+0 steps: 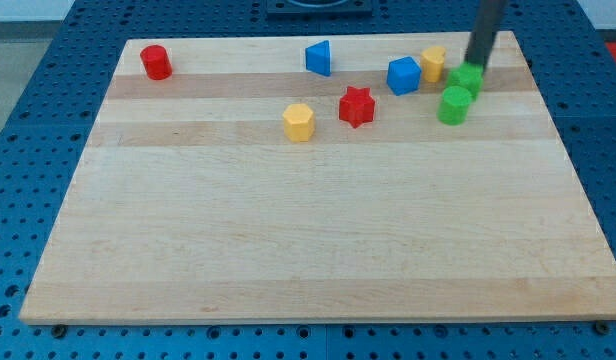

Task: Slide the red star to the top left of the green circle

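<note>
The red star (356, 106) lies in the upper middle of the wooden board (308, 240). Two green blocks sit close together at the view's upper right. The lower one (454, 104) looks round like a circle; the shape of the upper one (467, 79) is not clear. The red star is to the left of the lower green block, about level with it and well apart from it. My tip (475, 66) comes down from the view's top right and stands at the top edge of the upper green block, far to the right of the red star.
A blue cube (404, 76) and a yellow block (434, 63) lie between the star and the green blocks, slightly higher. A yellow hexagon (299, 122) sits left of the star. A blue triangle (319, 58) and a red cylinder (156, 62) lie along the top.
</note>
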`<state>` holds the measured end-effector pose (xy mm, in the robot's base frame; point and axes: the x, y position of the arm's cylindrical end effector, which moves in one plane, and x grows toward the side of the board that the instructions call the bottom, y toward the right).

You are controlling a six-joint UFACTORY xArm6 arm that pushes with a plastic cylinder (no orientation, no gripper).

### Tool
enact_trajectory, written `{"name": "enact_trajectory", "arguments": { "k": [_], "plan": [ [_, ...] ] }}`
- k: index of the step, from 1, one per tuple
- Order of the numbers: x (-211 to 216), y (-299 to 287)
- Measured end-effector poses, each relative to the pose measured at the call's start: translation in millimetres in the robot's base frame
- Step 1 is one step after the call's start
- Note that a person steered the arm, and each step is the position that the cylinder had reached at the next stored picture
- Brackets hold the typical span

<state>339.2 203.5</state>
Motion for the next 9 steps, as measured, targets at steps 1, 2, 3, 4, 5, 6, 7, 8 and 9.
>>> {"name": "enact_trajectory", "arguments": {
  "k": [1,2,3,4,5,6,7,8,9],
  "plan": [
    [108.1,-27.2],
    [114.1,-27.4],
    [111.4,-39.0],
    [158.3,-59.9],
    [260.0,-124.7],
    [278.8,-158.5],
    [259.5,-242.6],
    [196.2,-334.7],
    [129.2,-401.4]
  ]
}}
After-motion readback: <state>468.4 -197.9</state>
